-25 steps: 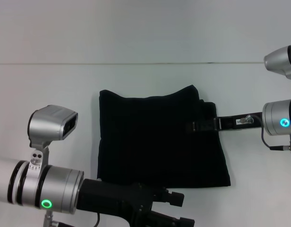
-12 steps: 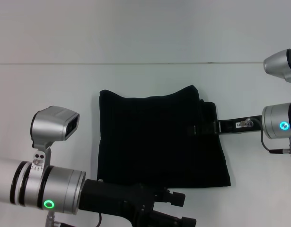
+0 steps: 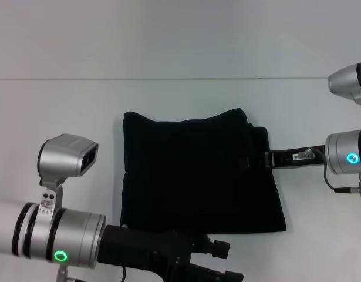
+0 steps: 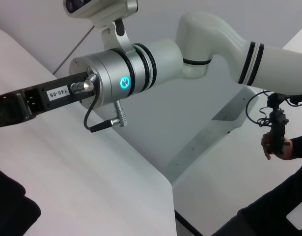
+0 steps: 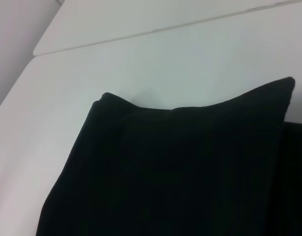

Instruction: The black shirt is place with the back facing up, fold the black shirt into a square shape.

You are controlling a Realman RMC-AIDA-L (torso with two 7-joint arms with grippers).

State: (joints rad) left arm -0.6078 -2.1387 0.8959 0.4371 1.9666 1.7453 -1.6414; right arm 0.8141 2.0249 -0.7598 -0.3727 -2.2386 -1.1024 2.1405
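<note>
The black shirt (image 3: 192, 170) lies folded into a rough square in the middle of the white table (image 3: 63, 111), plain side up, with a narrower layer sticking out along its right edge. The right wrist view shows its far corners and flat top (image 5: 180, 167). My right gripper (image 3: 249, 161) reaches in low from the right, its tip over the shirt's right edge; black on black hides its state. My left gripper (image 3: 222, 260) sits near the front of the table, just before the shirt's front edge, open and holding nothing. One shirt corner (image 4: 8, 211) shows in the left wrist view.
The left wrist view shows my right arm's wrist (image 4: 121, 73) over the table and the table's right edge (image 4: 163, 179) dropping off. Beyond it a person's hand holds a black controller (image 4: 276, 132). Bare table surrounds the shirt.
My right gripper has slid a little to the right, drawing back toward the shirt's right edge. The shirt and my left arm have stayed nearly still.
</note>
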